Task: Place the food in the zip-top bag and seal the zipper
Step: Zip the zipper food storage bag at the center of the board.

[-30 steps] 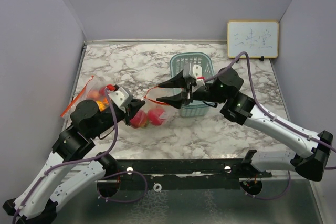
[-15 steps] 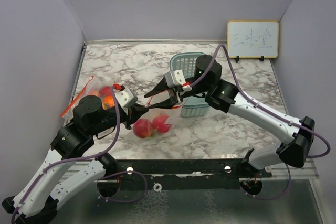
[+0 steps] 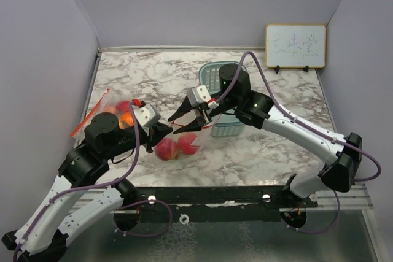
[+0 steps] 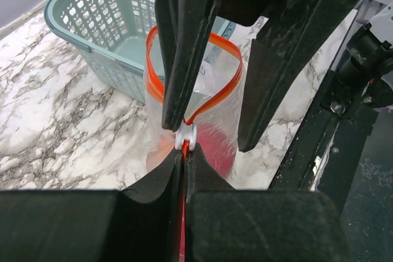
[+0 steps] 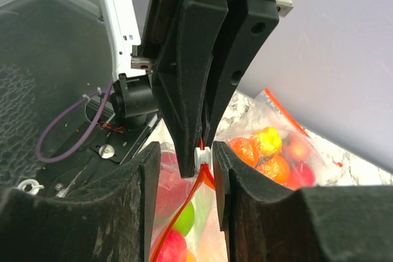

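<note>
Zip bag [image 3: 179, 142] between the arms, mouth part open, red and green toy fruits [image 3: 166, 149] inside. Left gripper [image 4: 184, 157] clamped on the zipper strip at the white slider [image 5: 201, 156]. Right gripper [image 5: 187, 148] jaws apart, straddling the slider. Second bag [image 3: 101, 111] holding fruit lies far left. Teal basket [image 3: 224, 78] behind. Marble table [image 3: 153, 72], whiteboard [image 3: 295, 45] against back wall.

Two zip-top bags [image 3: 177, 146], one basket [image 3: 225, 129], one whiteboard [image 3: 295, 45].
</note>
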Tool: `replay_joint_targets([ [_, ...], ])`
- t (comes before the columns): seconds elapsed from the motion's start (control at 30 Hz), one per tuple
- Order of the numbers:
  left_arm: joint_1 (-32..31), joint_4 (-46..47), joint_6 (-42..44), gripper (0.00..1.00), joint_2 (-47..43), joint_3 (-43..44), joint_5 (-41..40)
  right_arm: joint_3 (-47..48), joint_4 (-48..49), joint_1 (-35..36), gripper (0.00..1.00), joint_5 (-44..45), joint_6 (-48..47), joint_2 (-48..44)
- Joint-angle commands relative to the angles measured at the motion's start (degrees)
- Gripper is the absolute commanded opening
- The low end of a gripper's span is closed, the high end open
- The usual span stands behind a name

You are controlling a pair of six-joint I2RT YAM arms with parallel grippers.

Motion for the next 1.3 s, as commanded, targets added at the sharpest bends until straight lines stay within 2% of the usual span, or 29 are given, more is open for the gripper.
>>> replay_joint_targets([
  [0.0,0.2,2.3,0.1,0.00,-0.2,1.7,1.2,1.7,-0.5,0.0,0.40,0.3,0.5,1.7],
  [0.17,0.1,2.7,0.1,0.00,-0.3,1.2,1.4,2.3,-0.2,0.0,0.38,0.2,0.9,2.6],
  [0.27,0.1,2.7,0.1,0.00,-0.3,1.1,1.3,2.0,-0.1,0.0,0.28,0.8,0.9,2.5],
  [0.5,0.1,3.1,0.2,0.00,-0.5,0.9,1.2,2.2,-1.2,0.0,0.16,0.6,0.6,2.4],
  [0.6,0.1,3.1,0.2,0.00,-0.9,1.0,0.9,2.5,-2.6,0.0,0.04,2.6,0.3,2.7],
  [0.63,0.1,2.9,0.2,0.00,-1.0,1.1,0.5,2.5,-3.1,0.0,0.02,3.6,0.3,2.6],
  [0.9,0.1,0.9,0.1,0.00,-4.9,4.5,-4.6,0.4,-4.6,-1.1,0.02,14.6,0.3,1.3],
  [1.27,0.1,-1.9,0.4,0.00,-9.5,8.1,-10.7,-2.5,-4.8,-5.9,0.02,14.8,1.1,0.4],
])
